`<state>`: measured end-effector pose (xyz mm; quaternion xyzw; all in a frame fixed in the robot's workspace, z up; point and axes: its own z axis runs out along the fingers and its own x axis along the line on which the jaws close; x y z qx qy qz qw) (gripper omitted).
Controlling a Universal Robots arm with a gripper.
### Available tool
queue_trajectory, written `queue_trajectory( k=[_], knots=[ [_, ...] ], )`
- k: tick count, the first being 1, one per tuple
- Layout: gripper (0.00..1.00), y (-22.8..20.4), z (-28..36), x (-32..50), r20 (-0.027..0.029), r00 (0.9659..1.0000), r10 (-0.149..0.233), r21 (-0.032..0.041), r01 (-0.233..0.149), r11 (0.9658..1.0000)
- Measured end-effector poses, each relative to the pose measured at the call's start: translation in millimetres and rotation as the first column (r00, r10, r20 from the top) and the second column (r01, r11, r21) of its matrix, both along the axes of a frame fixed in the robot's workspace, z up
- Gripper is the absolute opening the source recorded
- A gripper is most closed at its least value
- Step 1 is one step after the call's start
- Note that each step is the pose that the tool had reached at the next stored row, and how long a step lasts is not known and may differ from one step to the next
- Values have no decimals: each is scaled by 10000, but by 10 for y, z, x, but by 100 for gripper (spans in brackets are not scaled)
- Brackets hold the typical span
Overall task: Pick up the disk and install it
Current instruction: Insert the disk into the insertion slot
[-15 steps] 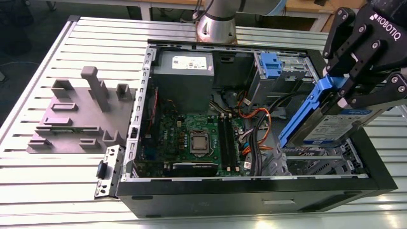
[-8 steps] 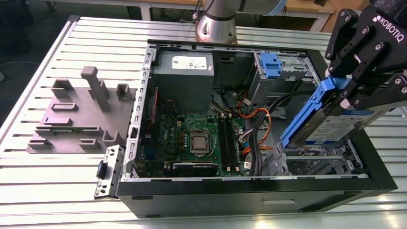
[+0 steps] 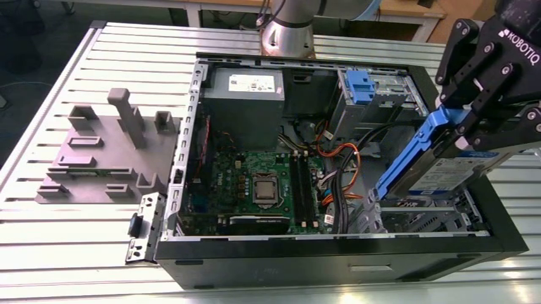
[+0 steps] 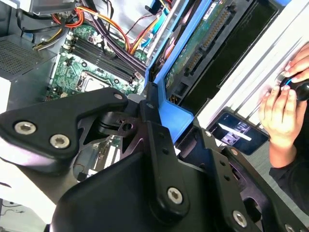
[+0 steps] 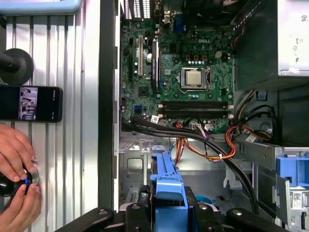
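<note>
Gripper, black and two-fingered, was clenched on the disk, its fingers pressing the blue frame on either long edge; both wrist views showed the same clamp on the blue plastic. The disk hung tilted, one end higher than the other, over the near corner of the open computer case at the exterior view's right, label side facing the exterior camera. In the second wrist view its green circuit side was turned toward the outer edge of the case. Its lower end sat just above the metal drive cage; whether the two touched could not be told.

Deeper in the case lay the green motherboard, with orange and black cables running between it and the cage. Against the far wall stood a grey power supply and, beside it, a blue latch. On the slatted bench, toward the exterior view's left edge, rested a grey fixture. In the first wrist view a person's hands worked a small black knob beside a phone on the bench.
</note>
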<state>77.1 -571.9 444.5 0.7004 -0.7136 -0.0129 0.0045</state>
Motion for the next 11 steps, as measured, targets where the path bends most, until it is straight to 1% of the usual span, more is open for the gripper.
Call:
queue_trajectory(
  k=[5, 11],
  knots=[
    [36, -12, -46, 3, 0, 10000, -43, -1, 43, 10000],
    [36, -15, -106, 7, 0, 10000, -46, -3, 46, 10000]
  ],
)
